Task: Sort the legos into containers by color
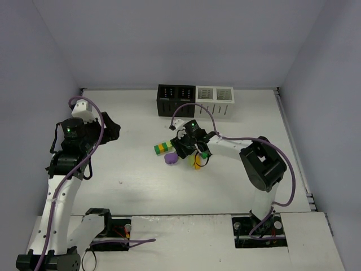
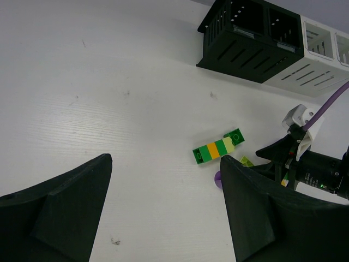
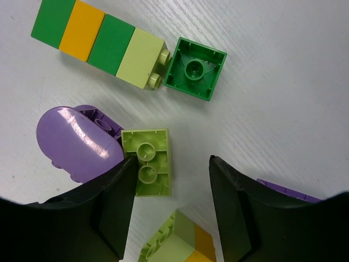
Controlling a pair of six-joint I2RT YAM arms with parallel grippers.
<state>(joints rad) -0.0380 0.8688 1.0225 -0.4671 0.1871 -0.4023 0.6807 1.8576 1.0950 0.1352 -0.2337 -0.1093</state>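
White worktop (image 3: pixel 283 82) bears a lime brick (image 3: pixel 146 164) beside the purple piece (image 3: pixel 76 144), probably light, stiff and slick; the half-open, empty right claw (image 3: pixel 172 166) should pinch its flat sides.

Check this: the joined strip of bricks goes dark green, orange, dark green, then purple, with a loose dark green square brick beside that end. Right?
Not quite. The last brick in the joined strip of plastic bricks is lime green, not purple, as the right wrist view shows. The rest stands: dark green, orange, dark green, with the loose dark green square brick beside that end.
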